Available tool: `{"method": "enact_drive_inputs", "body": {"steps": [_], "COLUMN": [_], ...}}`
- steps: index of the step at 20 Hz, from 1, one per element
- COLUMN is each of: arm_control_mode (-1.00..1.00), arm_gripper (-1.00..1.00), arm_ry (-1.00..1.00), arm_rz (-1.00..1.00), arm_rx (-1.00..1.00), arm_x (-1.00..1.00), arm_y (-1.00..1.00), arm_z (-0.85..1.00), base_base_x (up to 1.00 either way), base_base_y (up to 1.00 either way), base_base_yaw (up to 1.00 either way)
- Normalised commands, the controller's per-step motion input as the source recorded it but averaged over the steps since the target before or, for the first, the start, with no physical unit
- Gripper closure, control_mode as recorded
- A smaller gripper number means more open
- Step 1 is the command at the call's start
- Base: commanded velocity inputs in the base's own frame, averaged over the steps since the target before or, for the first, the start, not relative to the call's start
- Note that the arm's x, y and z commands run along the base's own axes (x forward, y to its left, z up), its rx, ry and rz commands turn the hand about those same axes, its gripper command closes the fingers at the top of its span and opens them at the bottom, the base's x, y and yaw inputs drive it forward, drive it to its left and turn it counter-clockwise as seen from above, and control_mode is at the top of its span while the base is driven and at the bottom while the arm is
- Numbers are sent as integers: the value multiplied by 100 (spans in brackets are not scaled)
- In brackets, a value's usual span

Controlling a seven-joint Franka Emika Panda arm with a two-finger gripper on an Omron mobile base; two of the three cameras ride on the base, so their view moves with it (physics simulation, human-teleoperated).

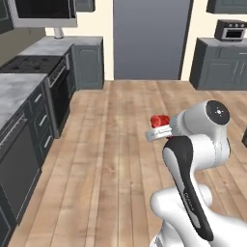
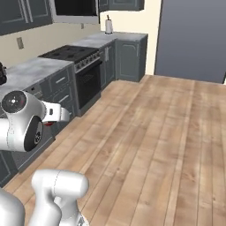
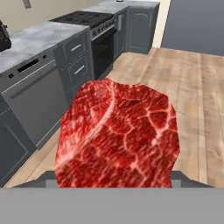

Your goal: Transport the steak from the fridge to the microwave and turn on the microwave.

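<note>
The steak (image 3: 118, 135), a marbled bright red chunk, looms large in the middle of the hand view, and it hides the fingertips. From the left base view the steak (image 1: 159, 119) pokes out red at the tip of my gripper (image 1: 159, 126), which is shut on it, held high over the wooden floor. In the right base view the gripper (image 2: 54, 120) points toward the left counter. The silver-framed microwave (image 1: 43, 12) with dark glass hangs above the stove at the upper left; the microwave (image 2: 75, 9) also sits at the top of the right base view. The fridge is out of view.
A black stove (image 1: 31, 62) and grey counter (image 1: 14, 89) run along the left wall, with a dishwasher front (image 1: 17, 169) nearer me. A tall grey panel (image 1: 152, 38) stands at the back. A toaster oven (image 1: 230, 30) sits on the right counter. Wooden floor (image 1: 111, 159) lies open ahead.
</note>
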Motion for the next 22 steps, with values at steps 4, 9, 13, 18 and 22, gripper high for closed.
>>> {"method": "enact_drive_inputs", "body": {"steps": [4,9,13,18,22], "arm_control_mode": [100,100,100,100,100], "arm_gripper": [100,100,100,100,100], "arm_ry": [0,0,0,0,0], "arm_rz": [0,0,0,0,0], "arm_rx": [0,0,0,0,0], "arm_x": [0,0,0,0,0], "arm_y": [0,0,0,0,0], "arm_z": [0,0,0,0,0], "base_base_x": [68,69,67,67,69], "base_base_y": [-14,-14,-14,-13,-14], "base_base_yaw": [0,0,0,0,0]}}
